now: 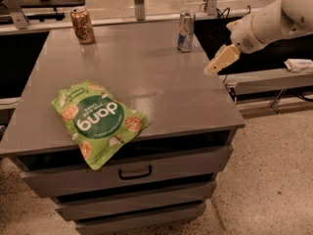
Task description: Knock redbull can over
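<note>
The redbull can (186, 31) is slim and silver with blue and white markings. It stands upright near the far right edge of the grey cabinet top (146, 67). My gripper (215, 66) comes in from the right on a white arm. It hangs over the cabinet's right edge, to the right of the can and nearer to me, apart from it.
A wider orange-brown can (82, 25) stands upright at the far left of the top. A green snack bag (98, 121) lies at the front left, overhanging the edge. Drawers (134, 173) sit below. A rail and posts run behind the cabinet.
</note>
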Robot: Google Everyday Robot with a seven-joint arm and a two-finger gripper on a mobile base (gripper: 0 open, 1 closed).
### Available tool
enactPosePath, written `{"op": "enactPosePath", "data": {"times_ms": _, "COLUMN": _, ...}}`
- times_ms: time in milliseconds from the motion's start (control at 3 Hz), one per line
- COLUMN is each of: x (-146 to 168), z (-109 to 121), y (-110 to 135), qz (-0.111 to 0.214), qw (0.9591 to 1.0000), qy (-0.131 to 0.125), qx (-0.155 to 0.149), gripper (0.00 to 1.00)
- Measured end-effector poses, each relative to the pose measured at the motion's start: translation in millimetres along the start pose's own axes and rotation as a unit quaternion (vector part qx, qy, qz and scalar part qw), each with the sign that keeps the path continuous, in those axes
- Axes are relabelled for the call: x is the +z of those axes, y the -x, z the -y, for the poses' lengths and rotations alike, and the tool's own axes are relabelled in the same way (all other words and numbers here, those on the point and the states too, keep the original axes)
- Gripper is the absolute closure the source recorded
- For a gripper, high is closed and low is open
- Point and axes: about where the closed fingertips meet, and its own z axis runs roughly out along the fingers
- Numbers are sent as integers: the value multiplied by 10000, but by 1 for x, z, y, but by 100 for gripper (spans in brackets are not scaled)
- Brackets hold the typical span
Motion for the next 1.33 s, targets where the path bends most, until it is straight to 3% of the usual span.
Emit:
{"op": "enactPosePath", "data": {"times_ms": 333, "x": 36, "z": 27, "y": 18, "qz": 558, "qw": 9979, "qy": -57, "qx": 320, "gripper": 0}}
{"op": "enactPosePath", "data": {"times_ms": 667, "x": 67, "z": 48, "y": 41, "qz": 1129, "qw": 9918, "qy": -53, "qx": 590, "gripper": 0}}
{"op": "enactPosePath", "data": {"times_ms": 1000, "x": 90, "z": 59, "y": 65, "qz": 1657, "qw": 9829, "qy": 60, "qx": 798, "gripper": 0}}
{"op": "enactPosePath", "data": {"times_ms": 1333, "x": 104, "z": 57, "y": 85, "qz": 2163, "qw": 9710, "qy": 293, "qx": 977, "gripper": 0}}
